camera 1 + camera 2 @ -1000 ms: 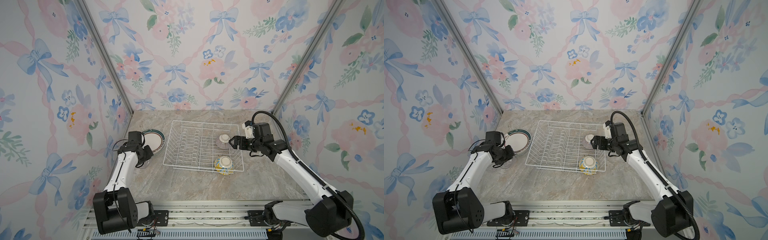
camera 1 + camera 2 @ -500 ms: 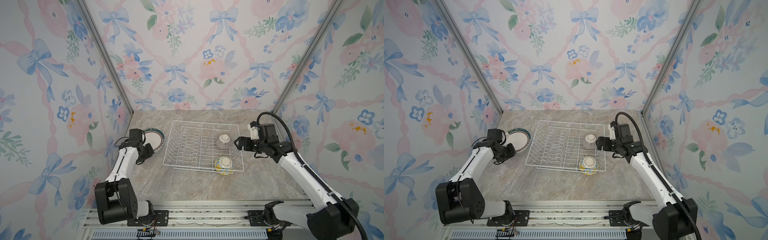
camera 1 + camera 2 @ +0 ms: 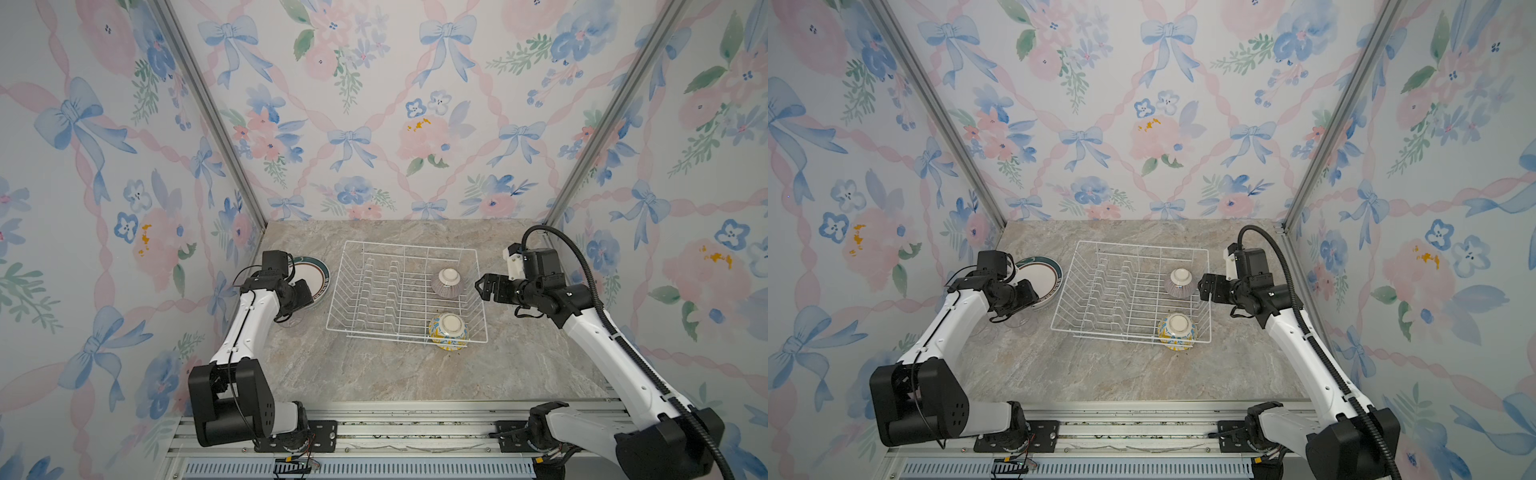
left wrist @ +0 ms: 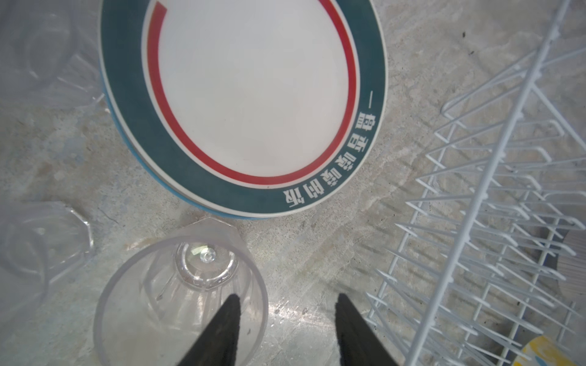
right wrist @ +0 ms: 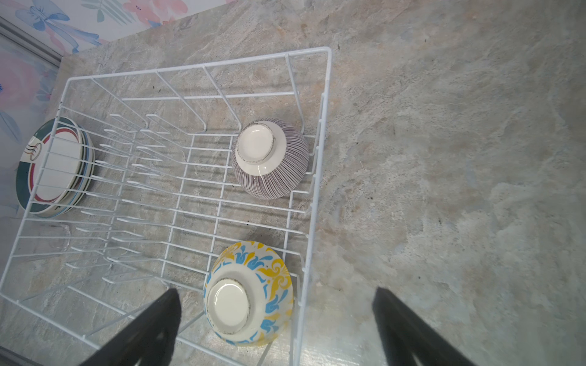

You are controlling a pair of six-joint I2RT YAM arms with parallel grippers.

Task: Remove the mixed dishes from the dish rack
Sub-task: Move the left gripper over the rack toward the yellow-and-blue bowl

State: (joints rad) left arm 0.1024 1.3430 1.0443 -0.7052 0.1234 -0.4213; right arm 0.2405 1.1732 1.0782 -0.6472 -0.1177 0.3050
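The clear glass cup stands on the tabletop just outside the dish rack, and the left tool, partly open astride its rim and gripping nothing, could tip it when lifting away; the right tool hangs wide open, empty, over the rack's edge.

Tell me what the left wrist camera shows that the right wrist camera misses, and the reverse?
Only the left wrist view clearly shows an upright clear glass cup with two more cups beside it, and the white lettering on the top plate. Only the right wrist view shows the purple-striped bowl and yellow-blue bowl whole, upside down in the white wire dish rack, plus flowered wallpaper. Both show the stack of plates, the rack and the marble tabletop.
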